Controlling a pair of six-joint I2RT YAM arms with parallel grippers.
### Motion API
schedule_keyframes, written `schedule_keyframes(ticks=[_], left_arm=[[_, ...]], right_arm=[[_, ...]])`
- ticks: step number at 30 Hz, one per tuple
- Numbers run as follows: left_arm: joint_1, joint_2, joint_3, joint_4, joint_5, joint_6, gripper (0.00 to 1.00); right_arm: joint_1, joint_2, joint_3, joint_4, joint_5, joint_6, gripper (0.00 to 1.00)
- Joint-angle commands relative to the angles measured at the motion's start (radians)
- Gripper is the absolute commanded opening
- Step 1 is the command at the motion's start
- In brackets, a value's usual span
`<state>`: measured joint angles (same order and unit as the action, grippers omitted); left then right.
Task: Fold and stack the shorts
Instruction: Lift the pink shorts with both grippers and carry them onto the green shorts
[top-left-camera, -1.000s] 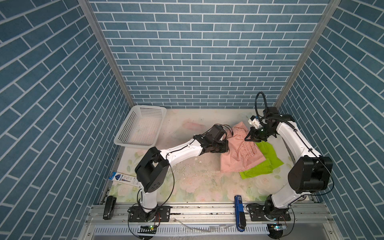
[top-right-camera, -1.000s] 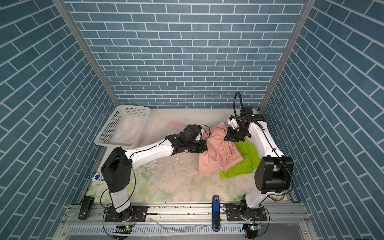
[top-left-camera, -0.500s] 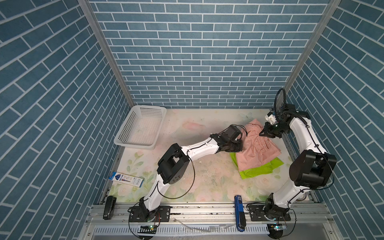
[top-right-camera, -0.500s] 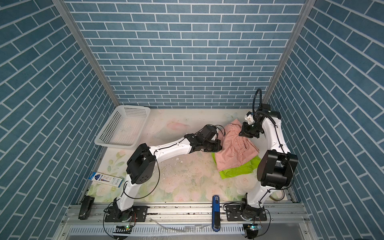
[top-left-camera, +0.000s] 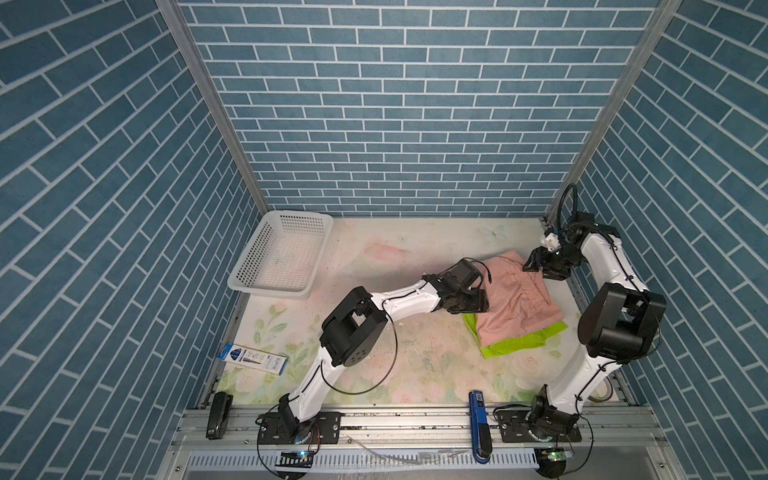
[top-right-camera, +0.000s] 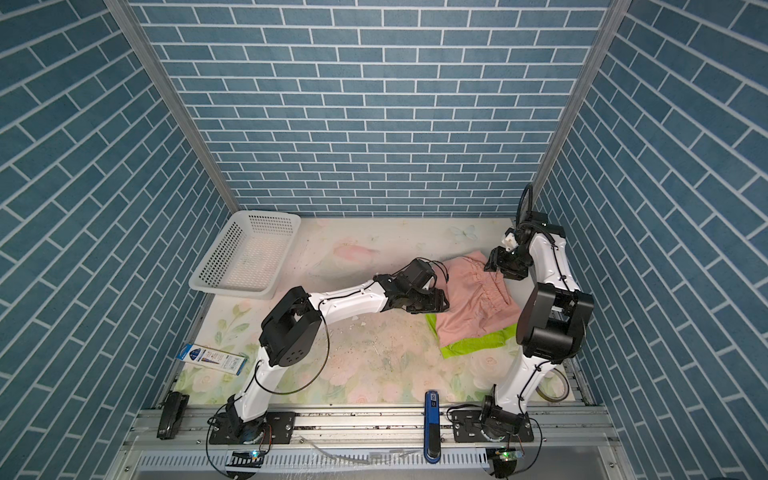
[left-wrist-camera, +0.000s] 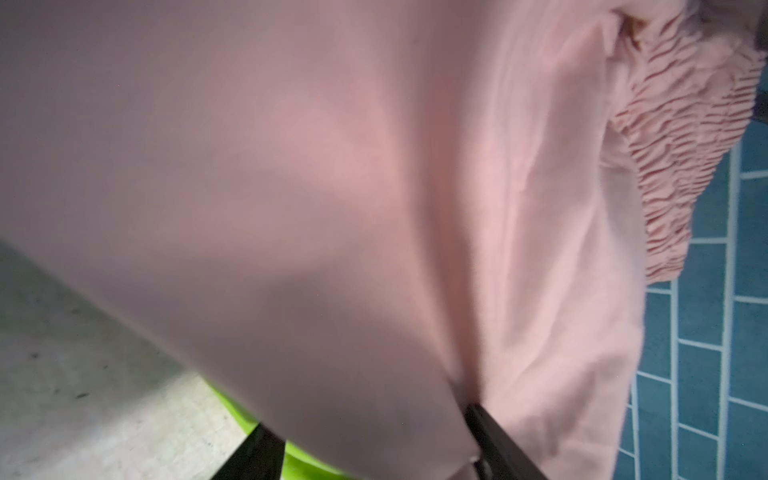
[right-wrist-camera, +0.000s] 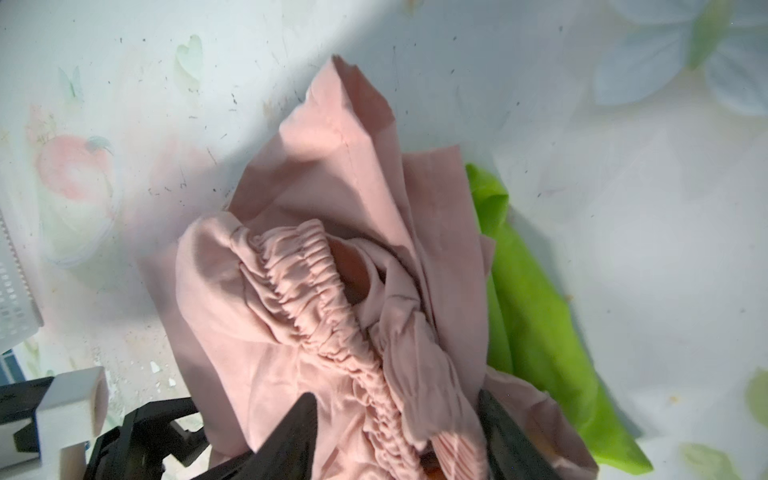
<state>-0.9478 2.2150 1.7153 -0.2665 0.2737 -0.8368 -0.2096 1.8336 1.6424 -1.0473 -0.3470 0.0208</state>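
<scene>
Over the last second both arms have been carrying the salmon-pink shorts (top-left-camera: 515, 301) rightward. The pair is now lying across the lime-green shorts (top-left-camera: 521, 343), and both sets of fingers have spread apart.

The left gripper (left-wrist-camera: 365, 419) is standing open. Its two black fingers (left-wrist-camera: 488, 440) are showing only as stubs cut off at the frame's edge. Blurred pink cloth is filling the space between and beyond them, and whether it is touching the pads is hard to tell. A sliver of green is peeking out just beneath one finger.

The right gripper (right-wrist-camera: 397, 397) is gaping too, its fingers straddling the gathered waistband (right-wrist-camera: 307, 299), which is bunching up just beyond the tips. The green pair is lying off to one side of them, mostly buried under pink.

In both top views the left wrist is masking part of the pink pair's left edge. The white perforated basket (top-left-camera: 269, 287) is sitting well apart from both sets of fingers, and a blue carton (top-left-camera: 252, 356) is lying farther off still.
</scene>
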Motion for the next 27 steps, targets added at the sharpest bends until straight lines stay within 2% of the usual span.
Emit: schedule_keyframes(ticks=[1,5,8,13,16,22,27], left_arm=[[0.043,-0.071,-0.031,-0.009,-0.034,0.039,0.99],[0.105,-0.144,-0.078,0.018,-0.011,0.059,1.0],[0.114,-0.224,-0.173,0.082,0.031,0.064,1.0],[0.075,-0.392,-0.414,0.182,0.112,0.08,1.0],[0.009,-0.444,-0.488,0.157,0.136,0.145,1.0],[-0.114,-0.405,-0.497,0.185,0.197,0.231,1.0],[-0.128,-0.295,-0.427,0.231,0.225,0.259,1.0]], right_arm=[[0.006,-0.102,-0.006,0.043,0.038,0.042,0.65],[0.056,-0.246,-0.066,0.083,0.113,0.094,0.67],[0.099,-0.379,-0.188,0.119,0.12,0.14,0.67],[0.153,-0.579,-0.444,0.208,0.089,0.222,0.68],[0.157,-0.624,-0.539,0.232,0.088,0.245,0.69],[0.157,-0.665,-0.616,0.296,0.09,0.282,0.69],[0.155,-0.676,-0.63,0.311,0.089,0.289,0.69]])
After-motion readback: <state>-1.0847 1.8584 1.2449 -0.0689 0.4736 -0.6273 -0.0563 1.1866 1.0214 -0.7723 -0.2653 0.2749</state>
